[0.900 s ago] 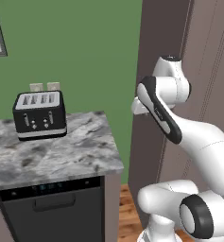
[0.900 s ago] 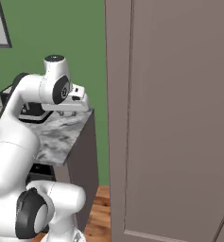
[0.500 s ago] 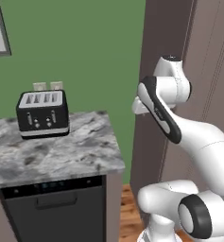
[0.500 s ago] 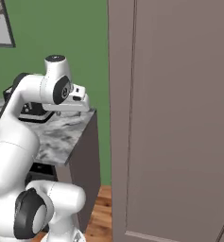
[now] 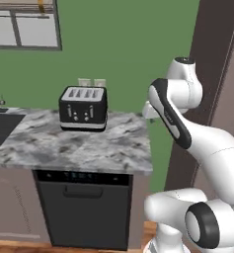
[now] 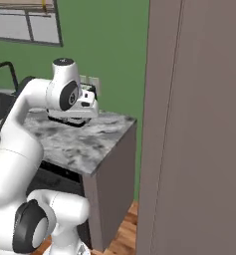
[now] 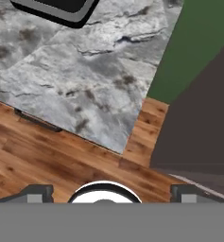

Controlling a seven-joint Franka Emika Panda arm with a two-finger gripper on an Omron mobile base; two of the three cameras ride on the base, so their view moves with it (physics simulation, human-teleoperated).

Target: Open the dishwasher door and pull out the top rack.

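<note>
Gripper point(image 7: 106, 191) jaws apart, high over worktop point(image 7: 80, 71); descending blind risks striking worktop edge instead of door point(image 5: 84, 212) handle.

A dark grey-black dishwasher door point(image 5: 84, 210) is seen under a grey-and-white marbled counter point(image 5: 84, 146). At twelve o'clock a black toaster point(image 5: 83, 107) with silver trim is set against a green wall point(image 5: 128, 44). Brown wood-grain floor point(image 7: 47, 160) is shown.

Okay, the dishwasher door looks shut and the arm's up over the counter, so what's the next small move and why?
Probably lower the open gripper toward the dark handle on the dishwasher door. The door is closed beneath the marble counter, while the hand sits high above the counter's end, touching nothing.
</note>
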